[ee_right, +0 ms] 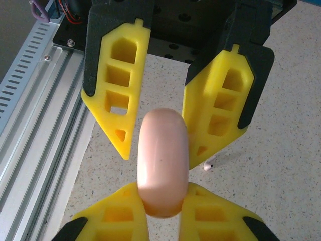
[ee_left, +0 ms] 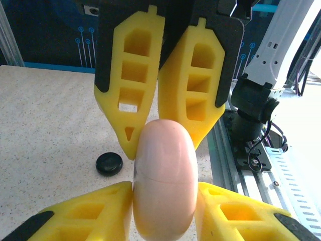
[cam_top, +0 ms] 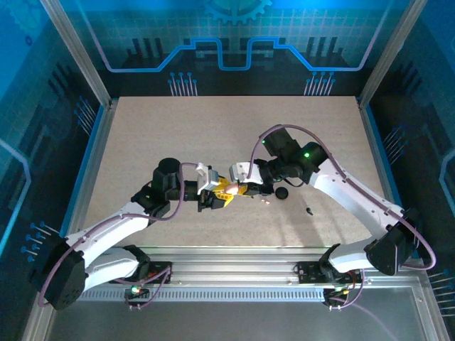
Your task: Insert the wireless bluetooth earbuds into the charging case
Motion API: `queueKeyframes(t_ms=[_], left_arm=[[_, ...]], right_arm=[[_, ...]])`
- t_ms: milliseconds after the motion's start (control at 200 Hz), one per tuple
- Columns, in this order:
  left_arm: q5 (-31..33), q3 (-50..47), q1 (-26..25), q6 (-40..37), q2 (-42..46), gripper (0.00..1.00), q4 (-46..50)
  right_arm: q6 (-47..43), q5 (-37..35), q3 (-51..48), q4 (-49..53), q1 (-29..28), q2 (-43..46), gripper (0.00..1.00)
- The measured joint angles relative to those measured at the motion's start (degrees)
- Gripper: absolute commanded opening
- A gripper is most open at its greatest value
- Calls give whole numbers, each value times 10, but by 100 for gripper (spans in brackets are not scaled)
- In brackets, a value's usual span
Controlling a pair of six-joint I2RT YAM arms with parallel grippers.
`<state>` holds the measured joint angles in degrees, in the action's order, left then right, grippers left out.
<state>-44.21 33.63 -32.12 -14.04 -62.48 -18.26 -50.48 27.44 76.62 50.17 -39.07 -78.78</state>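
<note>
Our right gripper [ee_right: 163,188] pinches the charging case [ee_right: 163,150] and the left gripper is still closing around it; it looks shut. Uneven prying could fling it.

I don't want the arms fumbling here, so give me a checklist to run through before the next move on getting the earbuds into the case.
1. Pink case gripped: ok, right claw pinches it, left claw is still closing around it.
2. Lid open: not ok, its seam looks shut.
3. White earbud located: ok, loose on the table beside the claws.
4. Other earbuds located: cannot tell, a tiny dark piece is too small to identify.
5. Free claw for picking: not ok, both are occupied.
</note>
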Motion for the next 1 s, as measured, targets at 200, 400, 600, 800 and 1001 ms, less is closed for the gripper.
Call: queueKeyframes(t_ms=[200, 400, 600, 800, 1001], left_arm=[[4, 0, 0, -6, 0, 19, 0], [7, 0, -2, -13, 0, 13, 0], [8, 0, -7, -13, 2, 13, 0], [9, 0, -7, -11, 2, 12, -1], [8, 0, -7, -9, 2, 12, -5]], right_arm=[[5, 0, 0, 4, 0, -1, 14], [16, -1, 0, -2, 0, 0, 43], [39, 15, -32, -52, 2, 36, 49], [52, 36, -37, -73, 5, 45, 52], [57, 45, -37, -78, 5, 41, 54]])
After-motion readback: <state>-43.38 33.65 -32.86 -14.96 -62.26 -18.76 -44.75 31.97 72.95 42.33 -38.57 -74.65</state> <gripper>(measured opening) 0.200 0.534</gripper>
